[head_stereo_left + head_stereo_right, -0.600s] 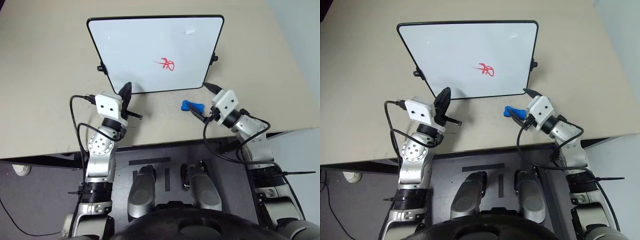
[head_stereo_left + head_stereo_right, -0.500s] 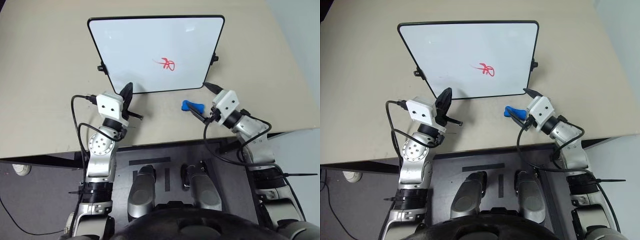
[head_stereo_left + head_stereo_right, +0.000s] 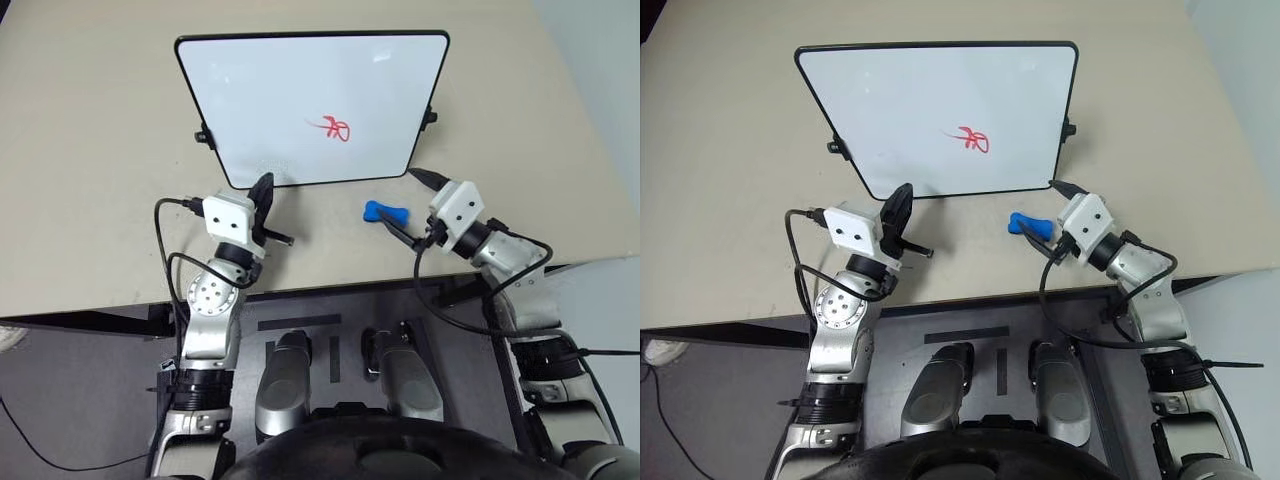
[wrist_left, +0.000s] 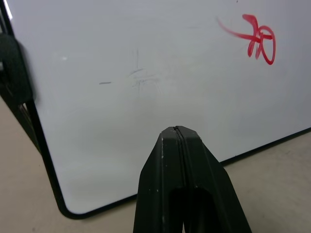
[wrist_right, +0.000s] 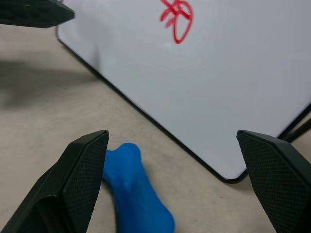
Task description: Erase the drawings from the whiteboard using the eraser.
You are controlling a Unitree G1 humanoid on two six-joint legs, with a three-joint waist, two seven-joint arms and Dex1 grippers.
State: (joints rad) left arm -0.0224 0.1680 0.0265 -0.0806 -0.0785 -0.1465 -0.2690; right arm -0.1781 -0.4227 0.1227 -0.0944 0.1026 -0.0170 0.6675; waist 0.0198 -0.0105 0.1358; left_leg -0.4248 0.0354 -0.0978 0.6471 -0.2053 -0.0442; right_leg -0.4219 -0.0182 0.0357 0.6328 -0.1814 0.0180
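The whiteboard [image 3: 260, 90] stands tilted on the table, with the red drawings [image 3: 335, 128] right of its middle. The blue eraser [image 3: 383, 211] rests on the table just in front of the board's near right corner. My right gripper [image 3: 400, 198] is open beside it, and in the right wrist view the eraser [image 5: 133, 189] lies against one finger [image 5: 82, 165], not gripped. My left gripper [image 3: 265, 182] is shut and empty, its tip over the board's near edge close to the near left corner. The left wrist view shows those shut fingers [image 4: 177, 145] over the white surface [image 4: 121, 121].
The tan table [image 3: 90, 200] stretches wide to the left of the board, and its near edge [image 3: 330, 285] runs just behind both wrists. Small black knobs [image 3: 201, 135] stick out from the board's sides.
My left gripper has shifted a little to the right along the board's near edge. The right gripper, eraser and board have stayed where they were.
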